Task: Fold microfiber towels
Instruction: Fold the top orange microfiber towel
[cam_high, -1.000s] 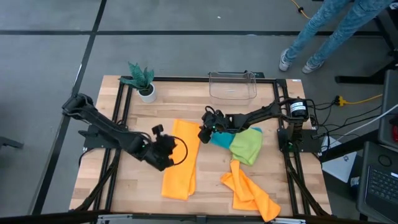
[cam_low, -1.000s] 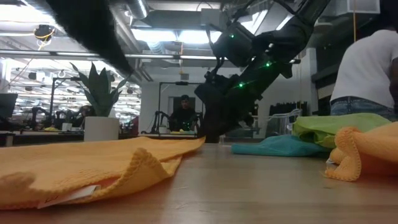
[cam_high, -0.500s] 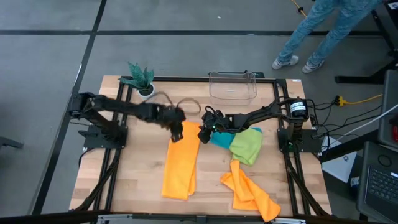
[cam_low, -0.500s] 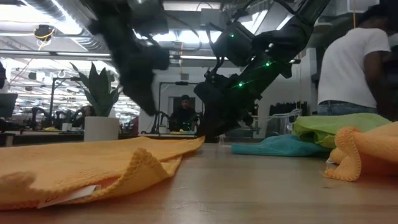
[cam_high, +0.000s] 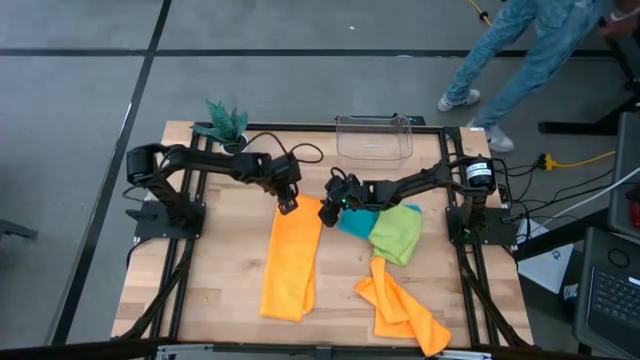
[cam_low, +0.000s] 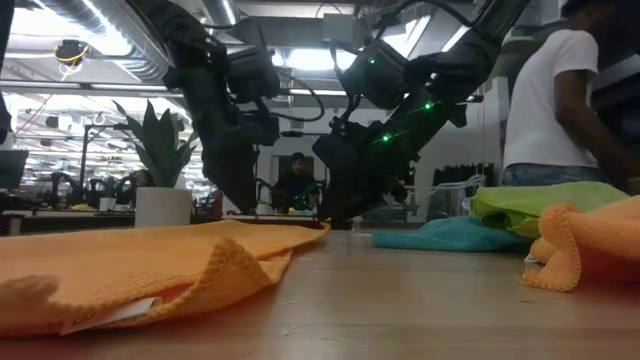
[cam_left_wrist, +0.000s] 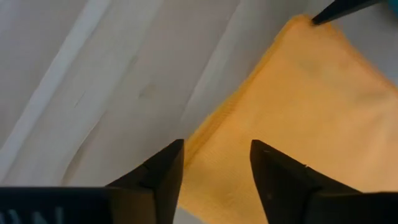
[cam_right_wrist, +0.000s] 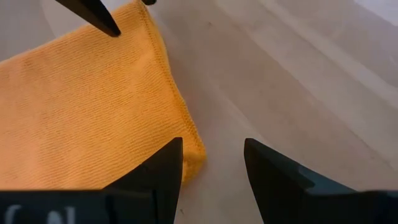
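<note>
Orange towel (cam_high: 292, 256), lengthwise front-to-back.

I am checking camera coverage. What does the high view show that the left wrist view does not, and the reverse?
Only the high view shows the clear plastic bin, the lime green cloth, the crumpled orange cloth and both arms. Only the left wrist view shows the left gripper with open jaws over a cloth edge. Both show the long folded orange microfiber towel on the wooden table.
</note>
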